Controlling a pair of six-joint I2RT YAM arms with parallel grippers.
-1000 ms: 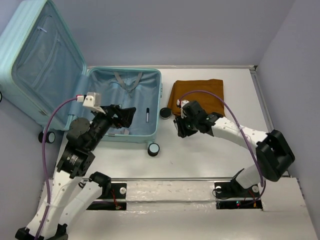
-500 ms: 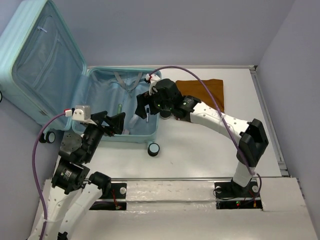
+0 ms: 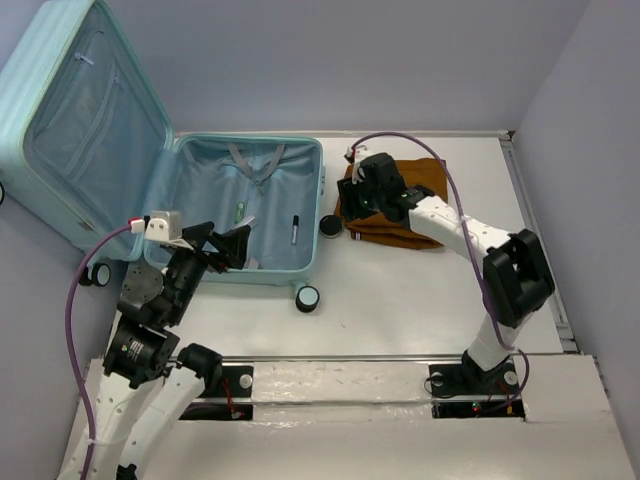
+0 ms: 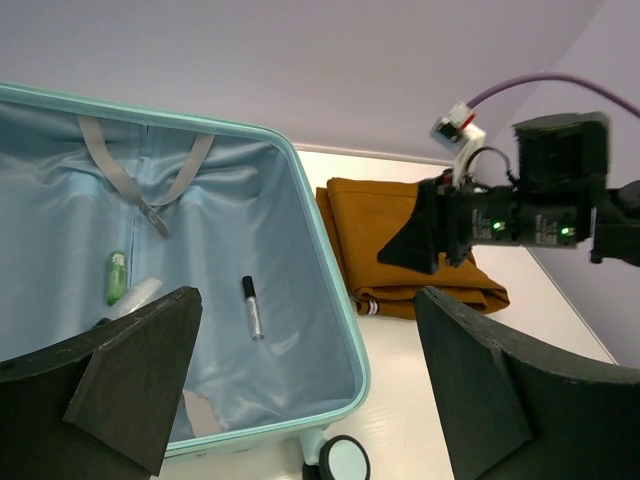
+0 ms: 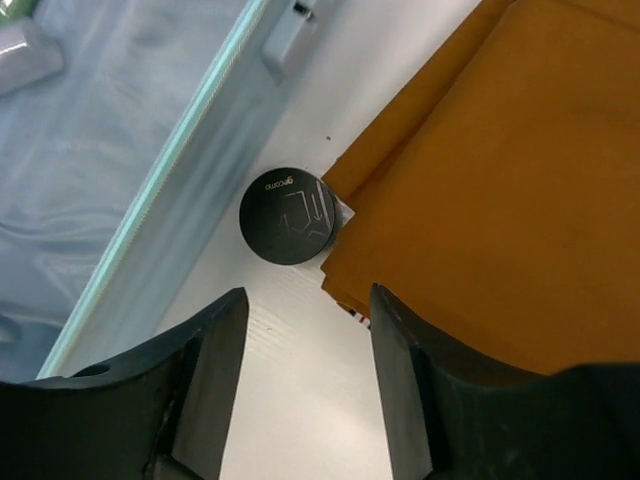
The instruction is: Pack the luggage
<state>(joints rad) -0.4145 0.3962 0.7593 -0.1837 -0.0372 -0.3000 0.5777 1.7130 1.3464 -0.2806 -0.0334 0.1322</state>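
The pale aqua luggage [image 3: 312, 205] lies open, its lid [image 3: 85, 120] leaning back at the far left. On its blue lining lie a black-capped marker [image 3: 295, 229], a small green tube [image 3: 241, 212] and a white item [image 3: 249, 222]; the marker [image 4: 251, 307] and the tube [image 4: 117, 276] also show in the left wrist view. A folded orange-brown cloth [image 3: 410, 200] lies on the table right of the case, with a black round disc [image 3: 329, 227] at its left edge. My right gripper [image 3: 360, 193] hovers open and empty over that edge, above the disc [image 5: 288, 215]. My left gripper [image 3: 228, 241] is open and empty over the case's near rim.
A caster wheel [image 3: 307, 297] sticks out at the case's near right corner. The table's raised far edge and right edge [image 3: 520, 190] border the white surface. The right arm crosses above the cloth [image 5: 500, 180].
My right gripper went from the table beside the cloth into the case, then back right over the cloth's left edge. My left arm drew back towards the near rim, then held still.
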